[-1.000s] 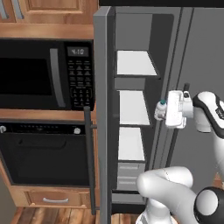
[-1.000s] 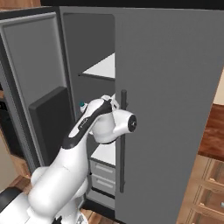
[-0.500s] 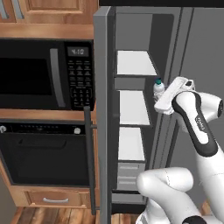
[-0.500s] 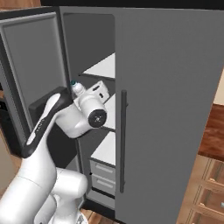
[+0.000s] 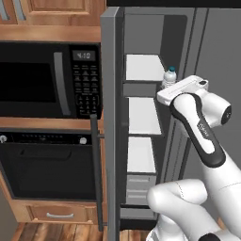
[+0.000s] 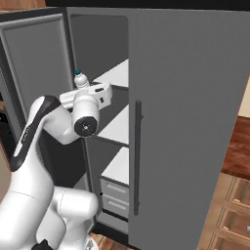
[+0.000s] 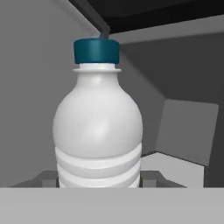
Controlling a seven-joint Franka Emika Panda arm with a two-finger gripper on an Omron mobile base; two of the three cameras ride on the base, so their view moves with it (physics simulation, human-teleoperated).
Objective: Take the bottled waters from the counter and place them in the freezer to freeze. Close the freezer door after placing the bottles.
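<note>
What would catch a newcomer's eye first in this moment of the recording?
The white arm raised in front of the open freezer, its gripper shut on a teal-capped bottle held upright level with the upper shelves. Next, the freezer door swung wide open, standing edge-on beside the black microwave and oven in the left base view.

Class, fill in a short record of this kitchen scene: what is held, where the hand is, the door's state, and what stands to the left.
held item: teal-capped bottle, upright between the fingers
gripper: shut on the bottle, raised at the top shelf
freezer door: wide open
right door: closed
left of freezer: microwave above oven
</note>
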